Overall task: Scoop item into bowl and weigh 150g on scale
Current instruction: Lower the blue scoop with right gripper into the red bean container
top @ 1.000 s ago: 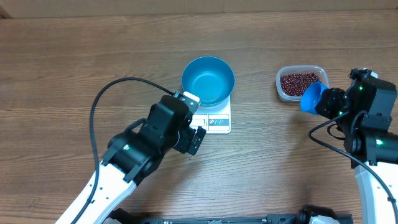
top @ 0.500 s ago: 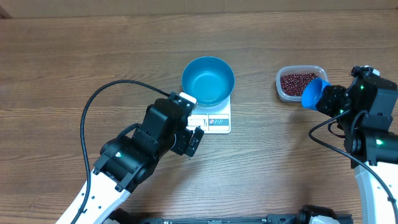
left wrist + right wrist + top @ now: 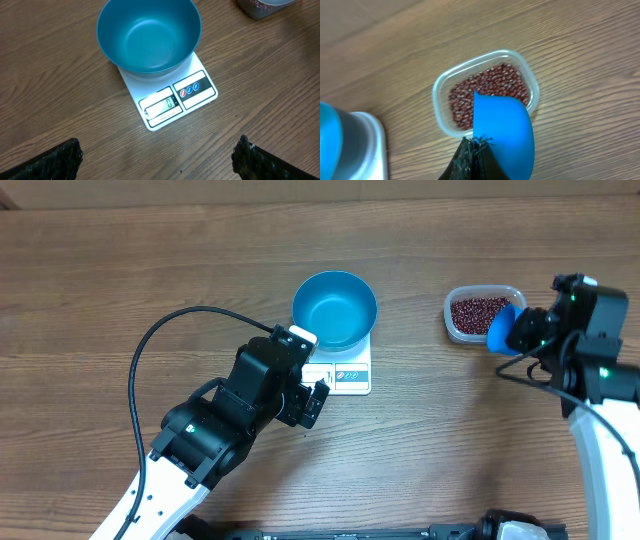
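Beans [image 3: 490, 87], small, oval and dark red-brown, lie in a loose heap inside the clear rounded-rectangular plastic container [image 3: 436, 100], and your right gripper [image 3: 475, 150] is well above the table, short of that container. Its jaws are closed tight on the small blue plastic scoop [image 3: 505, 130]. In the right wrist view they grip it at its lower end, and the scoop's broad blue body covers the lower right part of the container. The scoop is clear of the beans. In the overhead view this pair sits at the upper right of the frame, with the scoop at the container's lower right corner.

Your left gripper [image 3: 157, 162] is spread wide with nothing between its fingers [image 3: 55, 160], which show only as dark tips in the lower left and lower right corners of the left wrist view. Above them in that view, the small flat white square kitchen scale [image 3: 165, 87] lies on the brown wooden table [image 3: 120, 270]. Its display window [image 3: 162, 106] and blue-grey label strip [image 3: 192, 90] run along the edge nearest the gripper, and the display shows what looks like a single zero. The round, deep blue bowl [image 3: 150, 35] stands upright on the far part of the scale, its smooth inside plain.

Overhead, bowl and scale sit at the upper centre of the frame. The left gripper is near the scale's lower left corner, well apart from the container at the right.
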